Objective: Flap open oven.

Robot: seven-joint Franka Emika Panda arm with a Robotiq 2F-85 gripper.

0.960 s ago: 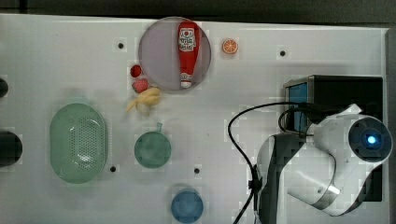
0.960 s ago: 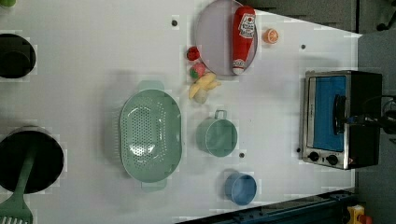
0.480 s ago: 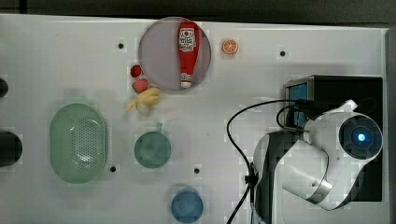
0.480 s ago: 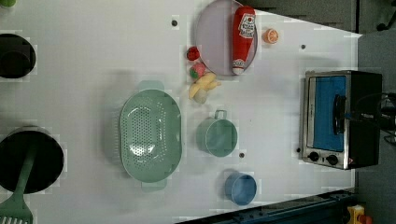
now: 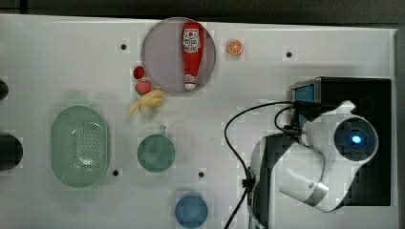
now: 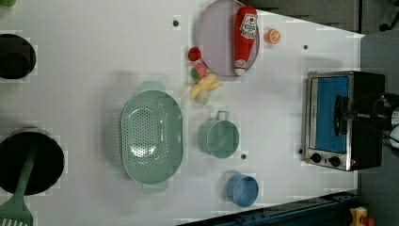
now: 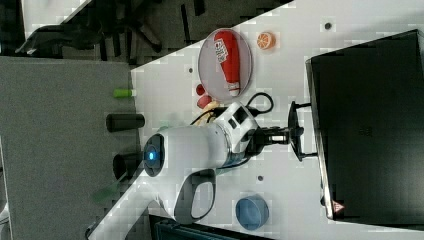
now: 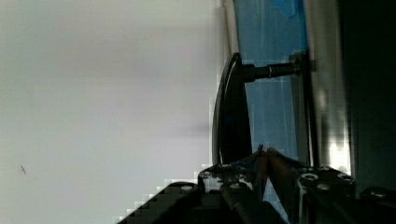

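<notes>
Clearly boxy oven (image 6: 342, 120): blue glass, silver frame.

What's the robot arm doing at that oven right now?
Pincer shut behind door handle. Oven door not yet swung down. Nothing in the way.

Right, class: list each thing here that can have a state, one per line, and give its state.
oven: door closed or nearly so
gripper: shut behind the oven's handle
ketchup bottle: lying flat on the plate
green cup: upright, empty
blue cup: upright
colander: upright, empty
</notes>
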